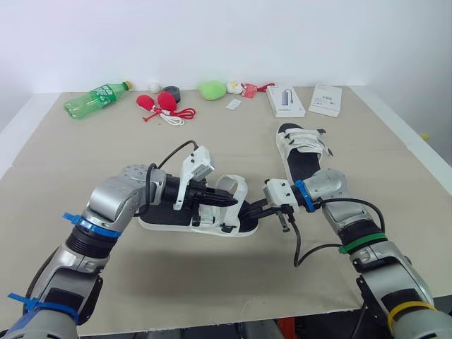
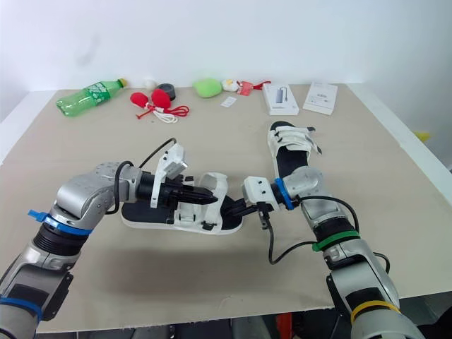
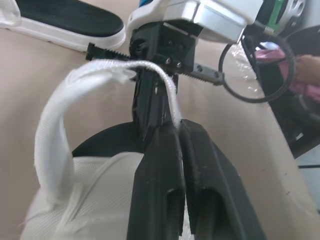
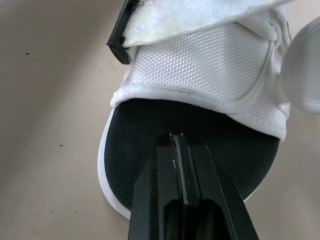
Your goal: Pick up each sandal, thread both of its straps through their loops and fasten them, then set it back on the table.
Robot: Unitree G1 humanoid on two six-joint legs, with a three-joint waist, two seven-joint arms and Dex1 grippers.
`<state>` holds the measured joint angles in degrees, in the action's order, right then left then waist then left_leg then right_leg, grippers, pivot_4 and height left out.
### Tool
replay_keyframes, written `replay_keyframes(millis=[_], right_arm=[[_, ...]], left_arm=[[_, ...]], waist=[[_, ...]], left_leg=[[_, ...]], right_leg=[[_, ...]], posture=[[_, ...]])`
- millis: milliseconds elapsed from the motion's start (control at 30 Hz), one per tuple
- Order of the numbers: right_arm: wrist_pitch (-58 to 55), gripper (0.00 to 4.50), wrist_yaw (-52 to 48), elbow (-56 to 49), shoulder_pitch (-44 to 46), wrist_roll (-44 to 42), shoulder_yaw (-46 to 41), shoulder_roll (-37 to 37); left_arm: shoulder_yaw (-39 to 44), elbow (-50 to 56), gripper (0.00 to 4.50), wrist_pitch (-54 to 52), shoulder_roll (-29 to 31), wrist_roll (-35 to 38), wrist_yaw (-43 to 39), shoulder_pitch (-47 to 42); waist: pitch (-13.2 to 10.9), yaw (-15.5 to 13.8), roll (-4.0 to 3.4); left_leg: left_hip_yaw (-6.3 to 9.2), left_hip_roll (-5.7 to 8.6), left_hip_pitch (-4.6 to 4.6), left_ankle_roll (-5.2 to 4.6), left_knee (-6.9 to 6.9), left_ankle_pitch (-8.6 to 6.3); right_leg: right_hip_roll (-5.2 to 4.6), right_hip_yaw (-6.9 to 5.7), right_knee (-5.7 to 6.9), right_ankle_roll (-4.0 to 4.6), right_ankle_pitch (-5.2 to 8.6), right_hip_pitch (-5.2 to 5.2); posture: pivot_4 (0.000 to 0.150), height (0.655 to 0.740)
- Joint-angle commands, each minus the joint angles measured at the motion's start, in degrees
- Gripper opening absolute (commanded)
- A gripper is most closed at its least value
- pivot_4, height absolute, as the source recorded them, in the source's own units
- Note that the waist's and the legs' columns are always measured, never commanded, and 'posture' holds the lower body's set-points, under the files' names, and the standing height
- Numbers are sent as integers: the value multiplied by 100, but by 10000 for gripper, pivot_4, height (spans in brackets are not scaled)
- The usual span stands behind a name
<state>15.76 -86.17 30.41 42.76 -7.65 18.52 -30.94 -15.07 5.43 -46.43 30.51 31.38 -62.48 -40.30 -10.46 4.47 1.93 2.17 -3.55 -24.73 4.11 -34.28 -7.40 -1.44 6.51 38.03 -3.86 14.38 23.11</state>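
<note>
Near sandal point(image 1: 169, 224): lies flat on the worktop point(image 1: 85, 155), at the middle of the front part, between the two arms; white sole, black insole, white mesh upper.
Strap point(image 3: 55, 120): white, rises from the upper in an arch and bends over into the left pincer.
Left pincer point(image 1: 229, 200): reaches over the near sandal from the robot's left; its black fingers are pressed together with the end of the strap pinched between them.
Right pincer point(image 4: 177, 141): comes in low from the right, fingers closed on nothing, tips over the black insole at the sandal's open end; whether they touch it, I cannot tell.
Far sandal point(image 1: 305, 154): lies flat farther back and to the right, well apart from the near one, white straps across its upper.
Back edge of the worktop: a green bottle point(image 1: 95, 99) lying on its side, red items with a white cord point(image 1: 162, 106), a roll of dark tape point(image 1: 171, 92), a green lump point(image 1: 210, 90), two white boxes point(image 1: 285, 101).
</note>
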Motion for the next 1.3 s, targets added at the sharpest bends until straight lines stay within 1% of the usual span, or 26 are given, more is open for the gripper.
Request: replay_keyframes(millis=[33, 133, 267, 433, 600, 667, 733, 767, 800, 833, 867, 900, 1033, 1067, 1133, 1167, 1233, 1300], right_arm=[[-47, 0, 45, 165, -108, 364, 118, -122], [-44, 0, 48, 172, -107, 365, 123, -112], [-53, 0, 39, 171, -107, 363, 129, -106], [-10, 0, 31, 243, -68, 388, 143, -92], [44, 0, 25, 357, 23, 415, 166, -49], [74, 0, 21, 389, 43, 419, 181, -38], [97, 0, 11, 411, 52, 419, 189, -34], [99, 0, 8, 412, 52, 420, 189, -35], [105, 0, 5, 420, 54, 425, 191, -34], [113, 0, 3, 429, 53, 429, 193, -35], [122, 0, -1, 438, 52, 433, 196, -36], [127, 0, -4, 441, 50, 434, 198, -38], [139, 0, -15, 466, 62, 430, 199, -37], [146, 0, -19, 485, 70, 432, 200, -35], [170, 0, -29, 525, 79, 436, 207, -28], [173, 0, -31, 534, 82, 436, 214, -20], [171, 0, -31, 542, 89, 428, 228, -5], [184, 0, -44, 538, 79, 424, 238, 6]], left_arm=[[4, 221, 606, 185, 140, -109, -108, 139], [71, 279, 606, 354, 140, -164, -65, 310], [268, 505, 606, 324, 87, -11, 70, 498], [325, 808, 606, 284, 110, 82, 121, 722], [222, 1016, 606, -89, 313, 206, 7, 740], [239, 1148, 4516, -297, 410, 356, -60, 708], [272, 1271, 11548, -403, 490, 469, -106, 675], [298, 1309, 13488, -395, 512, 490, -103, 660], [328, 1344, 18447, -423, 568, 524, -130, 637], [362, 1387, 22302, -425, 639, 550, -179, 621], [404, 1427, 24936, -418, 713, 557, -207, 599], [468, 1460, 28812, -415, 812, 564, -232, 560], [1257, 1551, 28812, -1078, 1156, 1455, -235, 303], [1465, 1674, 28812, -1361, 1308, 1829, -277, 348], [1775, 2016, 28812, -1945, 1610, 2563, -324, 661], [1853, 2212, 28812, -2091, 1729, 2769, -333, 940], [1907, 2497, 28812, -2135, 1851, 2909, -199, 1417], [1821, 2798, 28812, -1885, 1839, 2666, 71, 1968]], waist=[[0, 0, 0], [0, 0, 0], [0, -1, 0], [0, 0, 0], [0, 5, 0], [0, 4, 0], [0, 5, 0], [0, 5, 0], [0, 5, 0], [0, 5, 0], [0, 6, 0], [0, 7, 0], [-2, 8, 3], [-2, 12, 3], [-2, 21, 3], [-2, 54, 3], [-2, 72, 1], [-2, 74, 3]], left_leg=[[0, 0, 0, 0, 0, 0], [0, 0, 0, 0, 1, 0], [0, 0, 0, 0, -1, 0], [0, 0, 0, 0, -1, 0], [0, 0, 0, -1, -1, 0], [0, 0, 1, -1, -1, 0], [0, 0, 3, 0, -2, 0], [0, 0, 3, 0, -2, 0], [0, 0, 3, 0, -2, 0], [0, 0, 3, 0, -2, 0], [0, 0, 4, 0, -2, 0], [0, 0, 4, 0, -2, 0], [0, -1, 0, 0, -2, 0], [0, -1, 2, 0, -2, 0], [-1, -1, 4, 0, -2, 0], [-1, 0, 4, 0, -2, 0], [-2, -1, 6, 2, 7, -2], [1, -2, 7, 2, 10, -2]], right_leg=[[0, 0, 0, 0, 0, 0], [0, 0, 0, 0, 0, 1], [-1, 1, 0, 0, 0, 0], [-1, 1, 0, 0, 0, 0], [0, 2, 0, 0, 0, 0], [0, 3, 0, 1, 0, 1], [0, 3, 0, 1, 0, 0], [0, 3, 0, 1, 0, 1], [0, 3, 0, 1, 0, 1], [0, 3, 0, 1, 0, 1], [-1, 3, 0, 1, 0, 1], [0, 3, 0, 1, 0, 1], [0, 3, 0, 2, -1, 7], [-1, 3, 0, 2, -1, 6], [-3, 3, 0, 1, 0, 6], [-4, 3, -1, 1, 0, 6], [-5, 3, 0, 4, 1, 5], [-2, 1, 0, 7, 3, 6]], posture=[[1500, 7400], [1500, 7400], [1500, 7400], [1500, 7400], [1500, 7400], [1500, 7400], [1500, 7400], [1500, 7400], [1500, 7400], [1500, 7400], [1500, 7400], [1500, 7400], [1500, 7400], [1500, 7400], [1500, 7400], [1500, 7400], [1500, 7400], [1500, 7400]])
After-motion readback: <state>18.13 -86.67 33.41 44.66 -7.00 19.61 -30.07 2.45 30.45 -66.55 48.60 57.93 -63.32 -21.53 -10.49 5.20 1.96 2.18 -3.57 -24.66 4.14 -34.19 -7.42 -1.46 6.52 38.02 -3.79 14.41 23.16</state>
